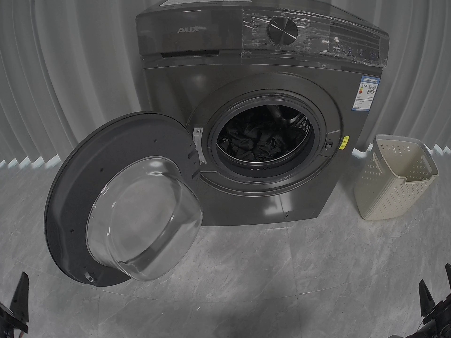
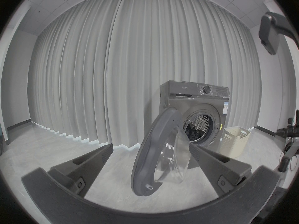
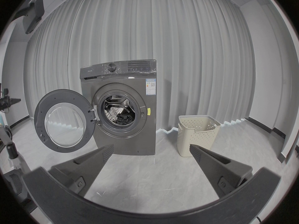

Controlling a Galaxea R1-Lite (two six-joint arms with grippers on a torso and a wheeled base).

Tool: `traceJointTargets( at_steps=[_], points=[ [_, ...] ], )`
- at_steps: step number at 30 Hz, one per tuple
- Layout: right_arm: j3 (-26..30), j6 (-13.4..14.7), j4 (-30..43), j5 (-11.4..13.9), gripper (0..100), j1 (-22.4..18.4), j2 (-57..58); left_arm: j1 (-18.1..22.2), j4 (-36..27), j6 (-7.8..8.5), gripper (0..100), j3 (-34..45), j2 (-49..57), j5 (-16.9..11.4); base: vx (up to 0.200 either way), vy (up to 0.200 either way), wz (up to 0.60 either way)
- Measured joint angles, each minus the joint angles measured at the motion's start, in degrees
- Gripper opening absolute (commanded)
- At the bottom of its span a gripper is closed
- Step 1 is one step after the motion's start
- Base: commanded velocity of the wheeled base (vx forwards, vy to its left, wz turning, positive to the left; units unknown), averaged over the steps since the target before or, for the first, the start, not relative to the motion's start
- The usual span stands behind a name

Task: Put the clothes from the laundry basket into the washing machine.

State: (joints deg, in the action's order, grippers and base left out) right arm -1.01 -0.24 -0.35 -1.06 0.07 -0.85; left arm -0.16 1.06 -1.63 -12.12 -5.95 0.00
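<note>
1. Head view: the washing machine [image 1: 263,118] is standing against the curtain [image 1: 70,48] on the grey tiled floor [image 1: 282,268]. Its door [image 1: 70,198] is hanging wide open, swung out to my left, with the glass bowl [image 1: 141,217] facing me. Dark clothes [image 1: 258,142] are lying low in the drum [image 1: 291,118]. The laundry basket [image 1: 399,184] is sitting on the floor near the machine's right side, mouth up. My left gripper [image 1: 16,306] and right gripper [image 1: 434,306] are poking in at the bottom corners, well apart from the machine and basket. I can't tell the finger state from this view.
2. Left wrist view: my left gripper's fingers [image 2: 90,162] are sitting spread wide, touching nothing. Between them I'm seeing the open door nearly edge-on, with the drum and the dark clothes behind it. The basket is sitting beside the machine on the side away from the hinge. The gripper is hanging over the floor, apart from the door.
3. Right wrist view: my right gripper's fingers [image 3: 218,168] are also sitting spread wide, touching nothing. The machine is facing me at an angle, door open, clothes piled low in the drum. The basket is standing upright on the floor near the machine's right side, not touching it, with a strip of floor showing between them. The gripper is hanging over the floor, well apart from both.
</note>
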Motion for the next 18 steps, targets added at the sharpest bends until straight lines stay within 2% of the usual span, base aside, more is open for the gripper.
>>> traceJointTargets(
  at_steps=[9, 18],
  points=[
    [0.00, 0.00, 0.00, 0.00, 100, -0.05, -0.02, -0.39, 5.45, 0.49, 100, -8.74, -20.24, -0.84, 0.000, 0.000, 0.00],
    [0.00, 0.02, 0.02, 0.00, 100, 0.00, -0.02, -0.57, 12.46, 0.79, 100, -14.73, -40.66, -6.80, 0.000, 0.000, 0.00]
  ],
)
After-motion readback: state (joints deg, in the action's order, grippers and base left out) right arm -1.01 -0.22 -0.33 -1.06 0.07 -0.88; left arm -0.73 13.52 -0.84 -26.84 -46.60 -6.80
